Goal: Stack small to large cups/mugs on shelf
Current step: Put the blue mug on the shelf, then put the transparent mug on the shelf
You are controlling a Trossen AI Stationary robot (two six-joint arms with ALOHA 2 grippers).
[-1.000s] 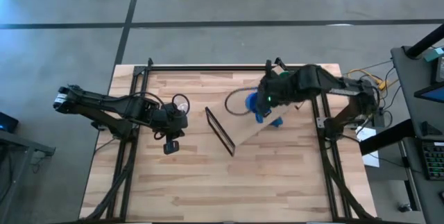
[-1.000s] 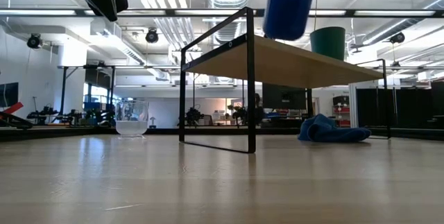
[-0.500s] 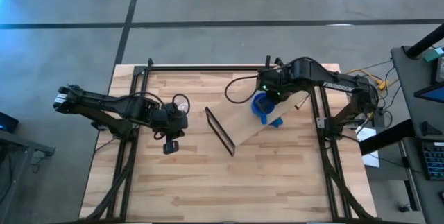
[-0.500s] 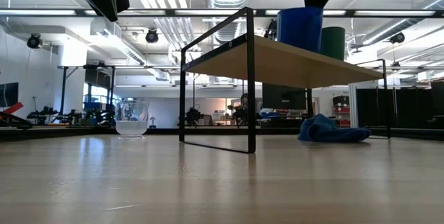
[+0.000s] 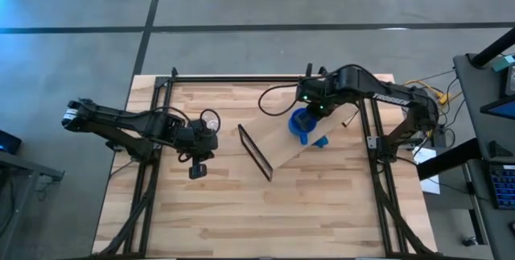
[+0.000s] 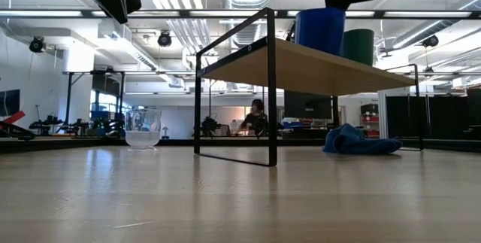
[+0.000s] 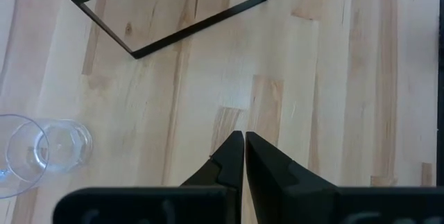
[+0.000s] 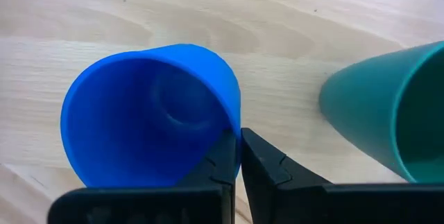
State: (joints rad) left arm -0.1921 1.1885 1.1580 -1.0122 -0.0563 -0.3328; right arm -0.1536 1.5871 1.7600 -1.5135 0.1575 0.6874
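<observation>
The blue mug (image 6: 319, 31) stands upright on the wooden shelf (image 6: 301, 66), beside the dark green cup (image 6: 358, 46), which rests on its base there. My right gripper (image 8: 238, 141) is above the mug (image 5: 302, 123), shut on its rim. The green cup (image 8: 388, 106) shows close by in the right wrist view. The clear glass cup (image 6: 143, 128) stands on the tabletop left of the shelf. My left gripper (image 7: 244, 137) hangs shut over the bare table, near the glass cup (image 7: 41, 151) but apart from it. My right gripper holds the blue mug by its rim (image 8: 234, 123) on the side toward the green cup. One finger (image 8: 223, 158) is inside the mug and the other outside, coming from above and pointing down. The mug is upright with its base on the shelf plank.
A crumpled blue cloth (image 6: 361, 139) lies on the table under the shelf's right end. The shelf's black wire legs (image 6: 270, 92) stand between the glass cup and the cloth. Bare tabletop (image 5: 257, 212) stretches along the near side. A person shows in the room behind.
My right gripper has come down toward the shelf with the blue mug. The mug hung tilted and clear above the plank a second ago; now it stands upright on the shelf next to the green cup. The left arm has kept still.
</observation>
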